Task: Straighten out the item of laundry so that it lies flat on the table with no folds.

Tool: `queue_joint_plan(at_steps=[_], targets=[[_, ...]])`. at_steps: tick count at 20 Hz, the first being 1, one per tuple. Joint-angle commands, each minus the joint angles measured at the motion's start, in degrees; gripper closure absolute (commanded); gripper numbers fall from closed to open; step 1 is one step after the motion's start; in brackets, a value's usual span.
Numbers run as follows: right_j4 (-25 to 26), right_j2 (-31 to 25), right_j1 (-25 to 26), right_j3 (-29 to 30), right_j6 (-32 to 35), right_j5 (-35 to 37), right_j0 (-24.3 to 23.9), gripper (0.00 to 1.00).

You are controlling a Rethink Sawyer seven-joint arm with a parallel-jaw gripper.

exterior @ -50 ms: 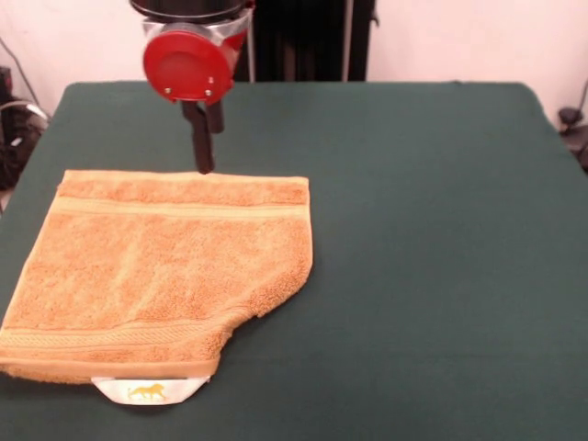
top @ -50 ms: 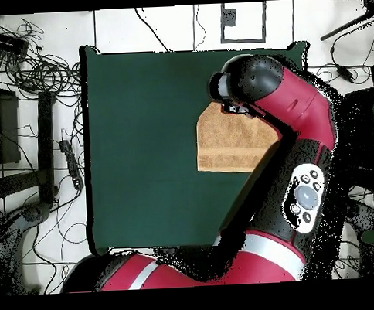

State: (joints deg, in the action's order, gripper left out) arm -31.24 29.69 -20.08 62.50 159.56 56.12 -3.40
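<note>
The item of laundry (exterior @ -50 ms: 165,266), an orange-tan towel with stripe bands, lies on the left half of the green table (exterior @ -50 ms: 441,230). Its near right corner is tucked in, so that edge curves inward. A white tag (exterior @ -50 ms: 147,391) sticks out at the near edge. My gripper (exterior @ -50 ms: 204,163) hangs under the red wrist, its tip well above the towel. In the overhead view the arm (top @ -50 ms: 289,118) covers the gripper and much of the item of laundry (top @ -50 ms: 224,144).
The table's right half (exterior @ -50 ms: 459,276) is bare green cloth. Cables and stands (top @ -50 ms: 40,82) lie on the floor beside the table. Dark equipment stands behind the far edge (exterior @ -50 ms: 312,37).
</note>
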Motion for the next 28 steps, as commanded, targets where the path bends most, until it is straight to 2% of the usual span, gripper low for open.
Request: queue_joint_plan(at_steps=[1, 6, 12, 22, 25, 28], targets=[[-3.44, -3.68, 3.36, 8.52, 20.37, -1.03, 2.76, 0.0], [-2.79, -3.66, 3.9, 7.67, 19.36, 0.21, 2.24, 0.0], [-0.76, -2.16, 6.16, 1.96, 20.0, 6.45, 1.34, 0.0], [2.62, -3.44, 7.86, -1.76, 11.92, 15.43, -0.72, 0.0], [3.41, -4.71, 7.76, -2.49, 8.89, 15.93, -1.12, 0.0], [4.26, -4.01, 8.47, -4.56, 10.01, 17.86, -0.3, 0.0]])
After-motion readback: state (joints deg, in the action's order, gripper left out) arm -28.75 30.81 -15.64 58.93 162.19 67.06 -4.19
